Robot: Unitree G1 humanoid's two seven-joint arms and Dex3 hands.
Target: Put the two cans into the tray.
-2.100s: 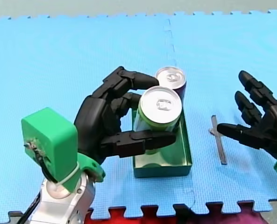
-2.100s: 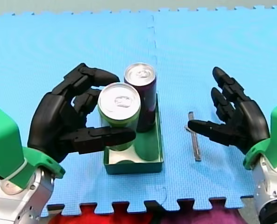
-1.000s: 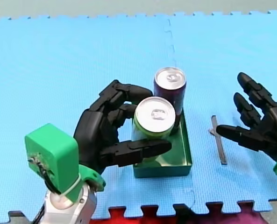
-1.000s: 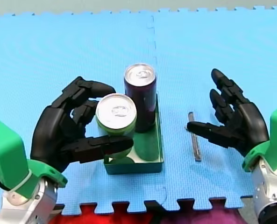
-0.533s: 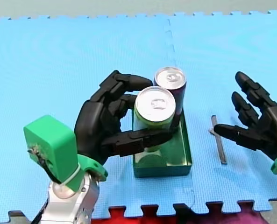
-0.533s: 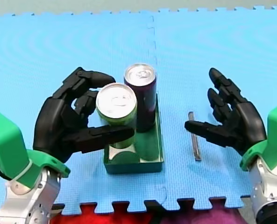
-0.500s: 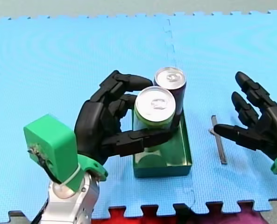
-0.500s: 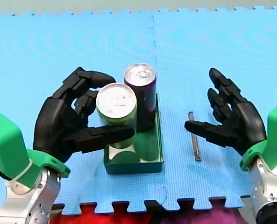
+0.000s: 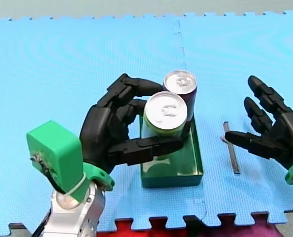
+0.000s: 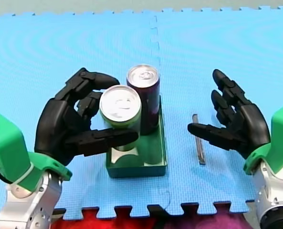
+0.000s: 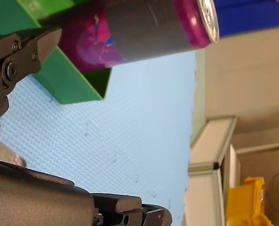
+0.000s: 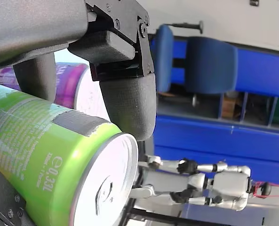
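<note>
The left hand (image 9: 111, 133) had its fingers (image 9: 151, 147) wrapped round the green can (image 9: 165, 116), upright over the near end of the tray (image 9: 198, 158), just beside the purple can (image 9: 181, 86) standing at the far end. The right hand (image 9: 274, 133) hung empty off to the right, near a metal strip (image 9: 231, 153). It looked like the second can was being placed. Next it wanted seating flat, then a careful release that spared the purple can.

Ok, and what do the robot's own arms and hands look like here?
Both hands are matte black with three thick, jointed fingers. The left hand, around the green aluminium can, and the right hand, over the blue foam mat, each sit on a bright green boxy wrist housing atop a silver cylindrical forearm. A thin black cable runs beside the left forearm.
</note>
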